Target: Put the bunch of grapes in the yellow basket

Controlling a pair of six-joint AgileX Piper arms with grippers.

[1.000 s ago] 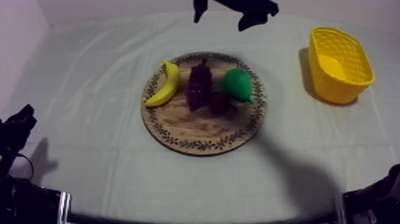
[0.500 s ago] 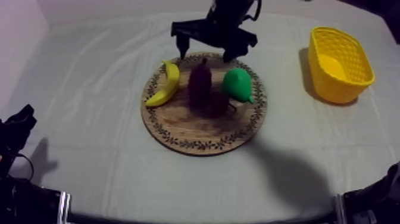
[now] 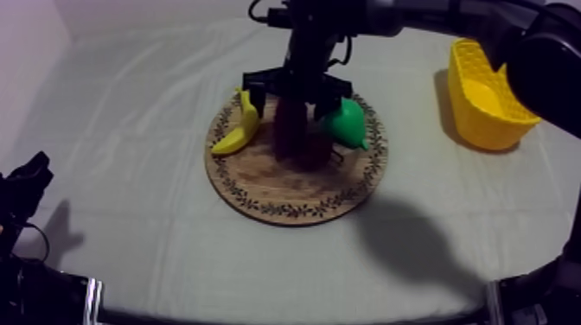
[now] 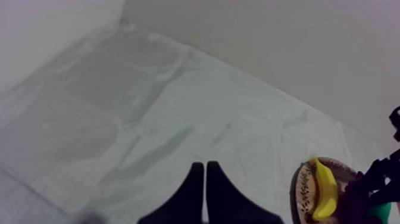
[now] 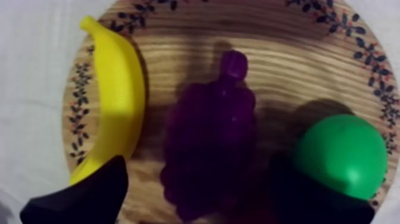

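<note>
4 toy fruits lie on the round wooden board [image 3: 294, 197]: the banana [image 3: 239, 123] at its left, the bunch of grapes [image 3: 291, 131] in the middle, the pear [image 3: 347, 124] at its right, and a small red fruit [image 3: 318, 152] just beside the grapes at their near right. The top view takes in the yellow basket [image 3: 484, 91], which stands on the cloth at the far right, well apart from the board. It also shows the right arm reaching in from the upper right and bending down over the board's far half. The right wrist view looks straight down on the grapes, which lie flat on the wood between banana and pear, with the stem toward the far rim. The right gripper [image 3: 292, 97] hangs over the bunch, spread wide. 1 of its fingers [image 5: 83, 199] is on the banana's side and the other on the pear's side, and neither is closed on the grapes. The left wrist view shows the left gripper [image 4: 204, 168] over bare cloth at the table's left, its 2 fingers pressed together on nothing.
</note>
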